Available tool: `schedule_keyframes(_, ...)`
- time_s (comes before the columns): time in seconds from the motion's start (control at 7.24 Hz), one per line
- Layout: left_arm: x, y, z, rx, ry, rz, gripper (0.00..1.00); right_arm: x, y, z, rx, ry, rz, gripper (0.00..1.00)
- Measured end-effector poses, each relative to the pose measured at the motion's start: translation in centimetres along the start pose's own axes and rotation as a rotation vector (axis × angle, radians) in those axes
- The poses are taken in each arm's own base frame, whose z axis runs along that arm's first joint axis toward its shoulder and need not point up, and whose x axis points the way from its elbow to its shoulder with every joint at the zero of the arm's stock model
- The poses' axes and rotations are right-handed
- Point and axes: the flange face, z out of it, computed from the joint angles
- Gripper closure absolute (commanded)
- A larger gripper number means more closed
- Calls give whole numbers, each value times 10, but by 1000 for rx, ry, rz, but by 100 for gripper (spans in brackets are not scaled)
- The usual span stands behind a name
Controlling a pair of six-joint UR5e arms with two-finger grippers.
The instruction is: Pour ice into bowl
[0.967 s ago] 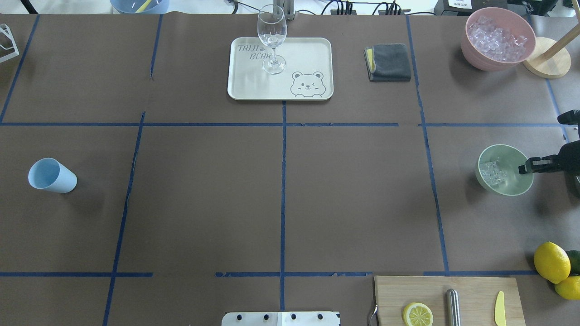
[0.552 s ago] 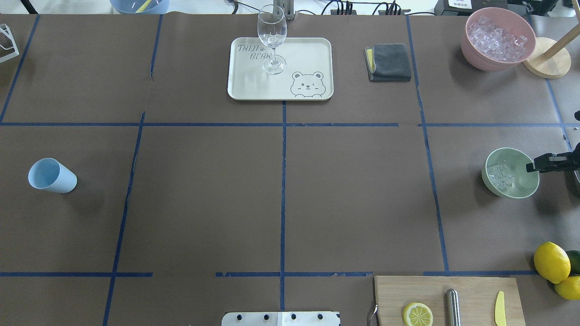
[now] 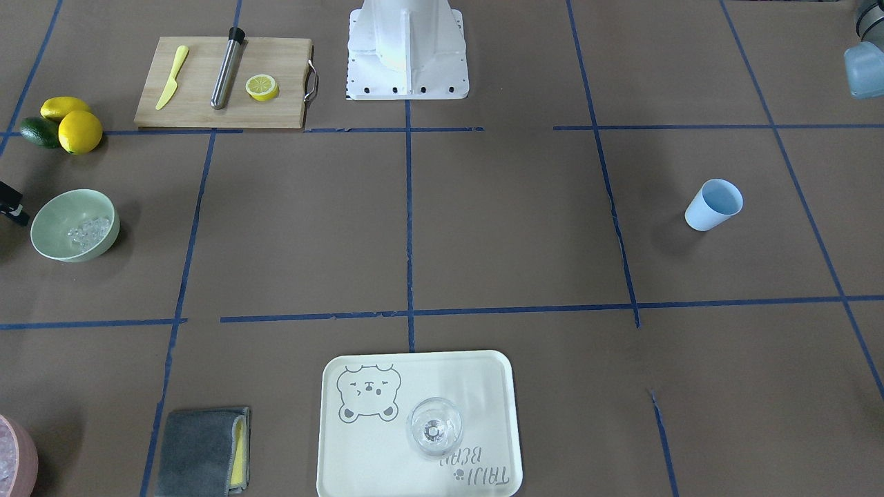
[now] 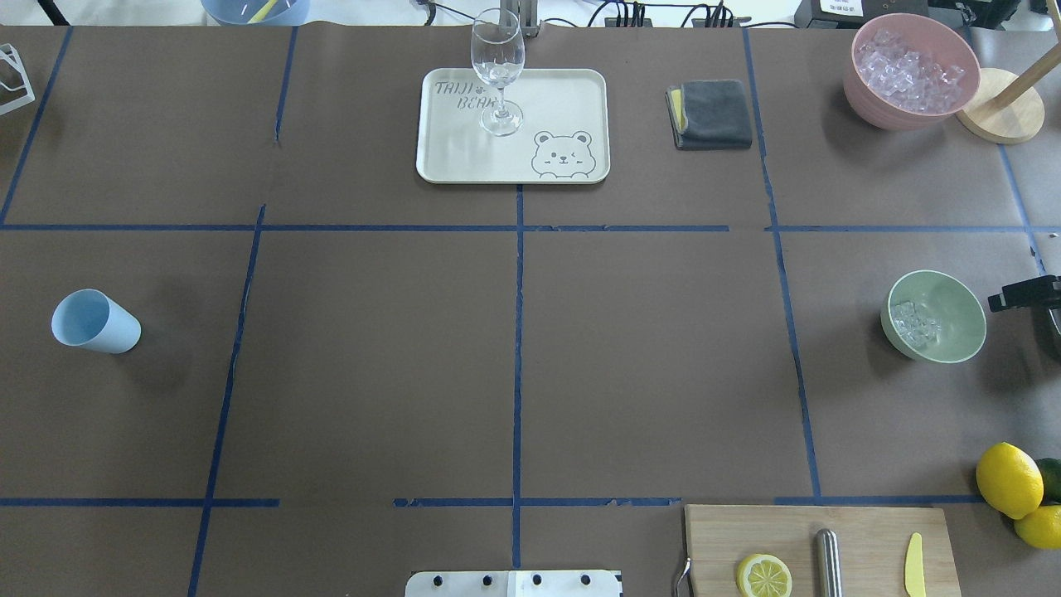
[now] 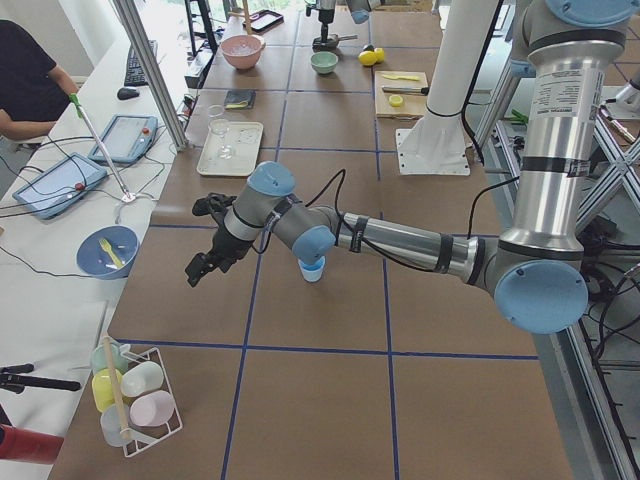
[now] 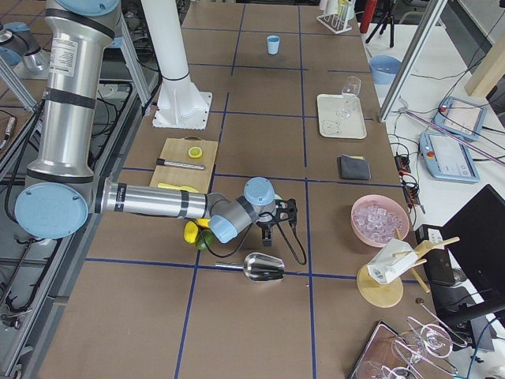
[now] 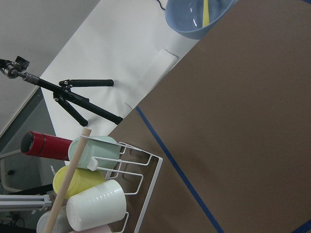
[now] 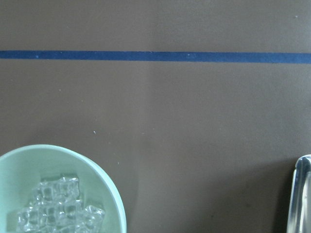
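The mint-green bowl stands upright on the table at the right, with a small heap of clear ice inside. It also shows in the front-facing view and the right wrist view, ice in it. My right gripper is just right of the bowl, clear of its rim, open and empty. The blue cup stands alone at the far left. My left gripper hovers near the cup, seen only in the left side view, open and empty.
A pink bowl full of ice sits at the back right beside a grey cloth. A wine glass stands on a bear tray. A cutting board, lemons and a metal scoop lie near the bowl.
The right gripper let go of the bowl's rim and drew back to the right. The bowl shifted slightly right and settled flat. The left side is unchanged.
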Motion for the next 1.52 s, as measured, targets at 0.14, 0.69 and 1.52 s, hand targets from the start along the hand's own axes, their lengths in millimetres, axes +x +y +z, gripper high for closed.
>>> schedule_keyframes(0.14,-6,3,-2,-27,45,-32,0,8,-3,-13,-13,28,-30,0)
schedule_keyframes(0.69,-29,27,-10,-108,164,-75,0,85,-10,-117,-60,69,-107,0)
schedule_keyframes(1.52,-29,120,4,-287,397,-335,0,123,1,-146,-46,23,-11,0)
